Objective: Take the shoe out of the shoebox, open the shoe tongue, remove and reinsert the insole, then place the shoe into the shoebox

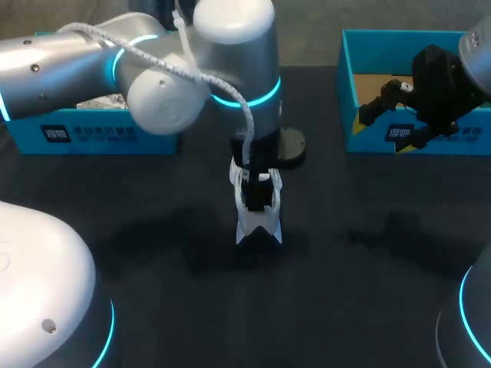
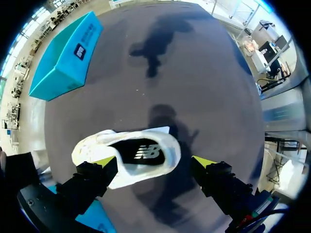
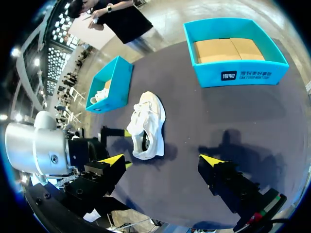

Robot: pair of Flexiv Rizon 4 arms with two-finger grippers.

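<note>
White sneaker (image 1: 258, 218) sits out on the desk (image 1: 368, 307) near its middle, outside both boxes, well apart from either. From the left wrist view the sneaker (image 2: 129, 158) has its opening facing up, with a dark insole (image 2: 143, 153) showing inside. Left gripper (image 1: 257, 195) hangs directly over the sneaker, pointed straight down. Its fingers stand wide: one yellow fingertip (image 2: 104, 161) is at the shoe's edge, whether touching I cannot tell, and the other fingertip (image 2: 204, 161) is clear of the shoe with bare desk between, so nothing is gripped. Left arm (image 1: 153, 69) comes in from the left edge and reaches to the desk's middle. Left shoebox (image 1: 92, 132), teal, lies along the far edge toward the far left corner; something pale lies inside it, too small to tell what. Right shoebox (image 1: 360, 84), also teal, stands at the far right corner, with a brown cardboard floor showing. Right gripper (image 1: 399, 107) hangs high over bare desk, on the near side of the right shoebox. In the right wrist view the right gripper (image 3: 163, 160) has its fingers spread wide with only bare desk between them; the sneaker (image 3: 148, 124) lies ahead of it, between the left shoebox (image 3: 114, 80) and the right shoebox (image 3: 238, 73).
</note>
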